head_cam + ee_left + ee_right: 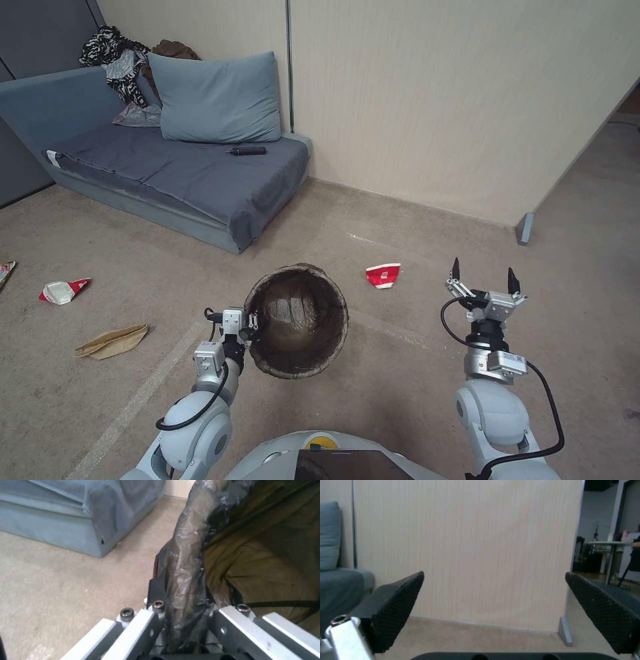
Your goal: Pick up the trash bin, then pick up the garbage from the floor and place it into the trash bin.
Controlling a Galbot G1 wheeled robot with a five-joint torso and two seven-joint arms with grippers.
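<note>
The trash bin [342,319], lined with a dark bag, hangs tilted above the carpet with its mouth facing me. My left gripper [252,327] is shut on its left rim. In the left wrist view the bag-wrapped rim [186,542] runs between the fingers of the left gripper [181,592]. My right gripper [485,272] is open and holds nothing, raised to the right of the bin; in the right wrist view the right gripper [493,600] faces the wall. Garbage lies on the floor: a red-and-white cup [383,275], a crushed cup [63,291], a tan paper bag [113,341] and a wrapper [5,272].
A grey-blue sofa [167,167] with a pillow [217,100], clothes and a black object [247,151] stands at the back left. A beige wall panel [453,100] ends in a metal foot [525,228] at the right. Open carpet lies ahead.
</note>
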